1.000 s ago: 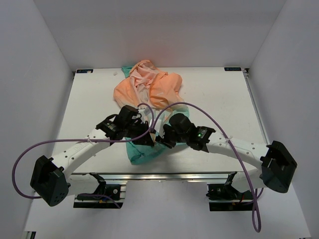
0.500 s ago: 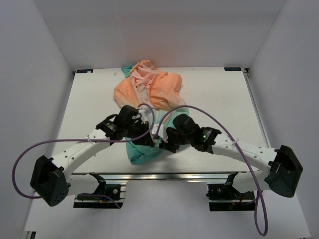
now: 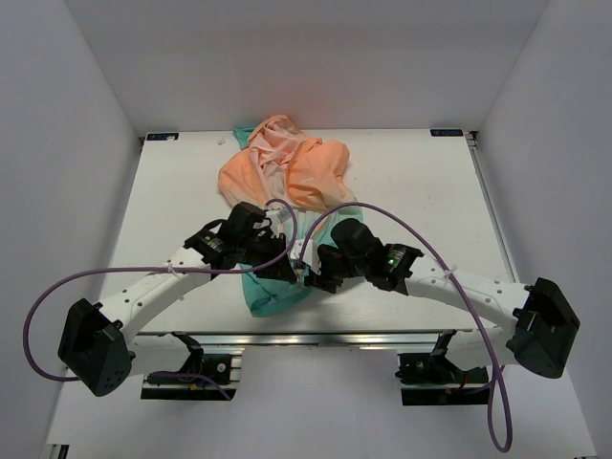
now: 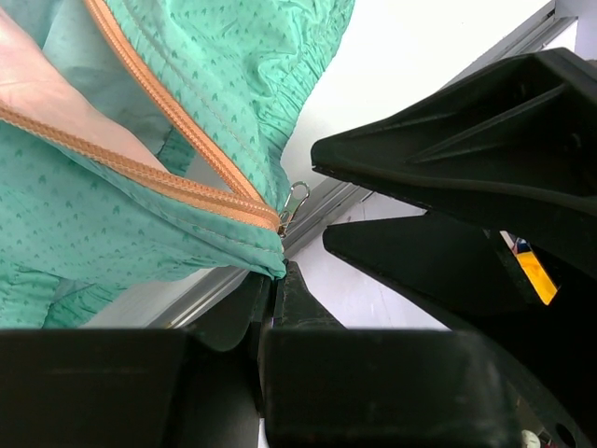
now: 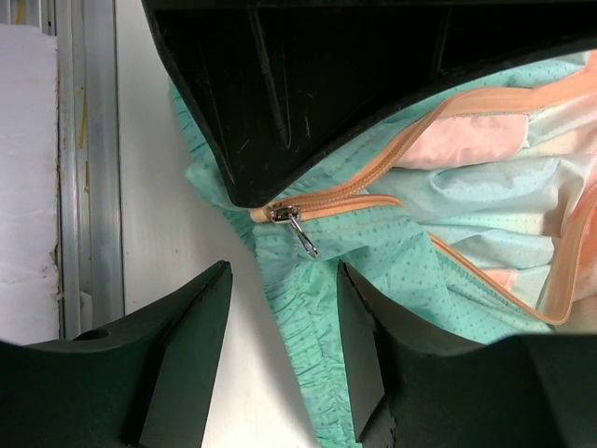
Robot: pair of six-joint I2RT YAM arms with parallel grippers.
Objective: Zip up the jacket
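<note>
Jacket (image 3: 287, 177) lies crumpled on the white table (image 3: 421, 191), centre-left. Its peach-orange upper part is toward the far edge and its teal lower part toward the arm bases.

Left gripper (image 3: 279, 266): jaws nearly closed, pinching the teal hem (image 4: 270, 261) right at the bottom end of the orange zipper (image 4: 168, 177).

Zipper is unzipped. The two tapes run apart from the slider (image 5: 283, 214), which sits at the hem end. The metal pull tab (image 5: 305, 241) hangs loose from it.

Right gripper (image 3: 311, 274): jaws parted with nothing between them, just beside the left gripper. In the right wrist view its fingertips (image 5: 219, 280) flank the spot just below the pull tab, without touching it.
</note>
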